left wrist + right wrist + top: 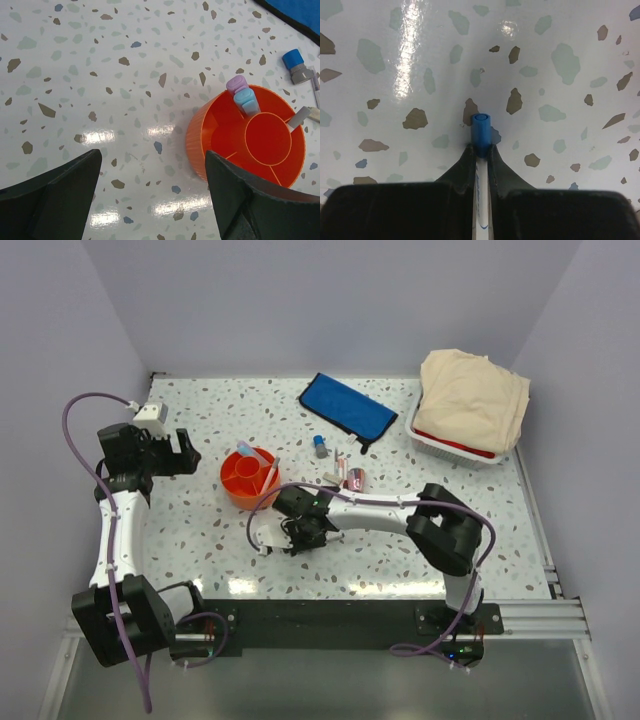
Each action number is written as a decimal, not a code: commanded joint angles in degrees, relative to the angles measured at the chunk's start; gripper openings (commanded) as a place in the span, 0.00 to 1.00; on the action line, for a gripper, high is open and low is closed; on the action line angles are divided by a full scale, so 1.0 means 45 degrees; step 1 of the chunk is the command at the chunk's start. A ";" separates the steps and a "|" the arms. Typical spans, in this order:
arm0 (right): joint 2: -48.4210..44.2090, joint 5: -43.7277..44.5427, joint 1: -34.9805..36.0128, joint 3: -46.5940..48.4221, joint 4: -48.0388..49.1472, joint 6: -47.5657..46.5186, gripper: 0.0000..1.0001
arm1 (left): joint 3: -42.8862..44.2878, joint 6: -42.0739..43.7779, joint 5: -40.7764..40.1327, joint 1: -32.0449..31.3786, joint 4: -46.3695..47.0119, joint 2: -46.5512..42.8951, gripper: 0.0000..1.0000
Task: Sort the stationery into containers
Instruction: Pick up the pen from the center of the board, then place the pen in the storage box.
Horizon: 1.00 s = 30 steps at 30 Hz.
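Speckled worktop (200, 540), white basket (440, 443) with beige cloth back right, blue pouch (347, 410) flat just left of it. Orange tub (248, 478) sits mid-left, and the left claw (183, 453) hangs beside it, spread wide. From above, the right claw (300, 536) is just a dark lump near the tub. Its own wrist cam shows it pinched on a blue-capped pen (480, 127), cap poking out front. I can't really tell if the pen touches the worktop. The left wrist cam picks out a lilac marker (236, 84) and a pale blue marker (246, 100) standing in the tub.
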 commanded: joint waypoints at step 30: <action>-0.1442 -0.2927 -0.3287 0.0701 1.6010 1.1647 0.00 | 0.1418 -0.0024 0.0301 0.0083 0.0326 0.1782 0.88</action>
